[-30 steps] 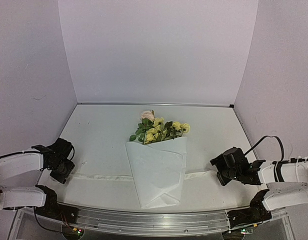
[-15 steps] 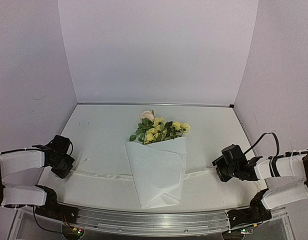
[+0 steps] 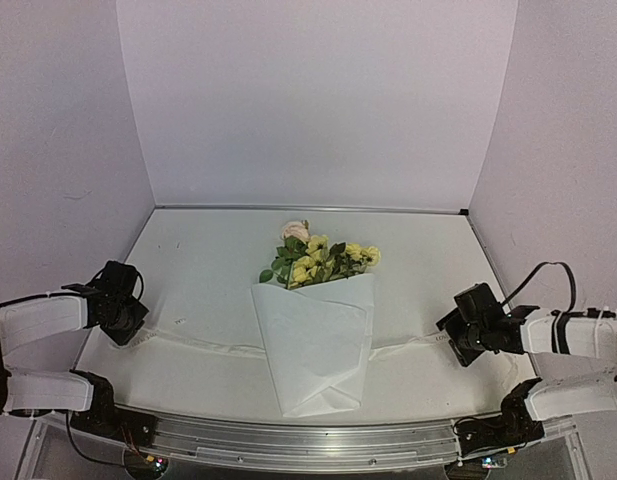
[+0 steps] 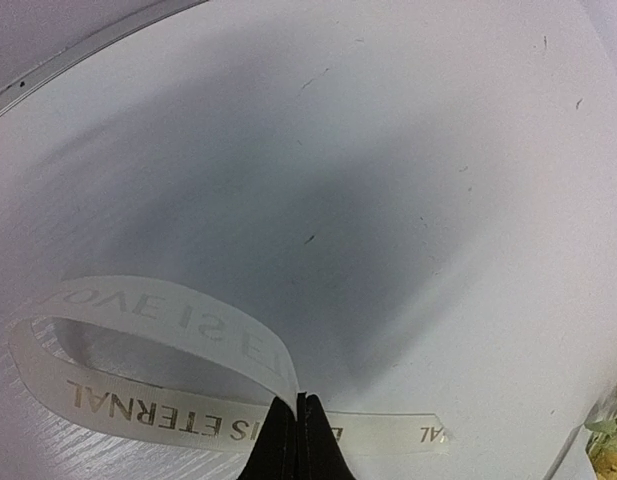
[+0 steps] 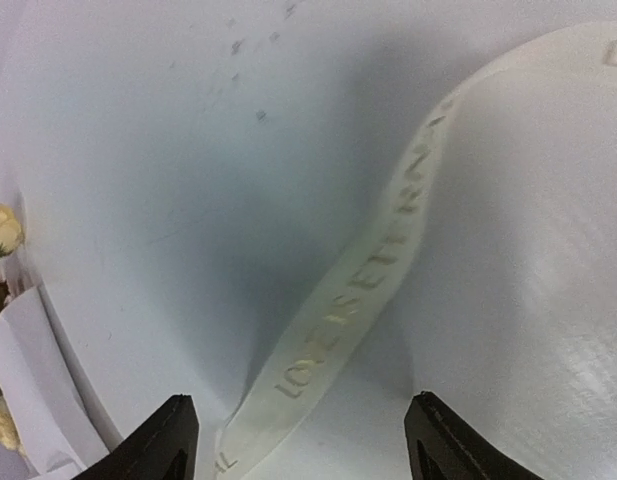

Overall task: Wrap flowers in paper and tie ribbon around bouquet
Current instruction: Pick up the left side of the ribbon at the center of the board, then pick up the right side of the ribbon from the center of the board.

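Observation:
The bouquet lies mid-table: yellow and pink flowers (image 3: 318, 258) stick out of the top of a white paper (image 3: 316, 345) cone. The ribbon (image 3: 203, 345) passes under the cone and comes out on both sides. My left gripper (image 3: 136, 330) is at the ribbon's left end. In the left wrist view it (image 4: 298, 405) is shut on the printed ribbon (image 4: 138, 420), which loops away to the left. My right gripper (image 3: 451, 342) hovers over the right end. In the right wrist view it (image 5: 300, 410) is open, with the ribbon (image 5: 358, 290) lying loose between the fingers.
White walls enclose the table on the left, back and right. A metal rail (image 3: 308, 440) runs along the near edge between the arm bases. The paper cone's edge (image 5: 28, 380) and a yellow blossom (image 5: 0, 228) show at the left of the right wrist view.
My left gripper has shut on the ribbon's left end and drawn back to the left and away, lifting that end. My right arm has shifted to the right along the ribbon.

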Controlling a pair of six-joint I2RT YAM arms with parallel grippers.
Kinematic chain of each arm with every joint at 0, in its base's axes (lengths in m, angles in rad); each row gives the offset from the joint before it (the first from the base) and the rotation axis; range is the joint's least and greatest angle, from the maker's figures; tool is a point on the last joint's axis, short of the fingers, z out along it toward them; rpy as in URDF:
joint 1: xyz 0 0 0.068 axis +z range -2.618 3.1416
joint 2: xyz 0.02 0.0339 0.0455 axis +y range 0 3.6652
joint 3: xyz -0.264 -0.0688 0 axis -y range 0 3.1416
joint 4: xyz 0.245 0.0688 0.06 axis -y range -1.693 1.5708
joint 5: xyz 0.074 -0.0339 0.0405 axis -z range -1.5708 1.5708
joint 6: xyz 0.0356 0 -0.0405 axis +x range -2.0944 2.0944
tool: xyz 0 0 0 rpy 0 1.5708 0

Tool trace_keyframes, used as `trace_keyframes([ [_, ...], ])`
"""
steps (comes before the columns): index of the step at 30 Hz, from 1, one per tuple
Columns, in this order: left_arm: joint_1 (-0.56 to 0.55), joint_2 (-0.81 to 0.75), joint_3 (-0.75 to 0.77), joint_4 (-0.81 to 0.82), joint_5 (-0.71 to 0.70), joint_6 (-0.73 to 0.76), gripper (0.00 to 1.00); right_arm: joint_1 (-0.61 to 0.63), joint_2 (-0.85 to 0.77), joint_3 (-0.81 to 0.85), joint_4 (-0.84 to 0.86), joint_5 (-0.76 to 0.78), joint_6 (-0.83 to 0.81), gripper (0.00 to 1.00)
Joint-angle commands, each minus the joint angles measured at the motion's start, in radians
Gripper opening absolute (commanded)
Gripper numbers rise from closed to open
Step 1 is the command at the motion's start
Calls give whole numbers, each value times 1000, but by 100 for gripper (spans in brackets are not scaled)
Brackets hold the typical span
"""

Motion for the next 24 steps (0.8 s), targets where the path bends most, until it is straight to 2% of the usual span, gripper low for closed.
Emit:
trace_keyframes([
  [1, 6, -2, 66, 37, -20, 64, 0, -101, -96, -9, -243, 51, -70, 75],
  [7, 6, 3, 98, 50, -9, 113, 0, -208, 24, 91, -278, -27, -149, 71],
  [14, 6, -24, 94, 64, 3, 143, 0, -236, 167, 189, -279, -32, -168, 65],
  [24, 6, -28, 98, 82, 34, 168, 0, -248, 239, 235, -290, 12, -167, 72],
])
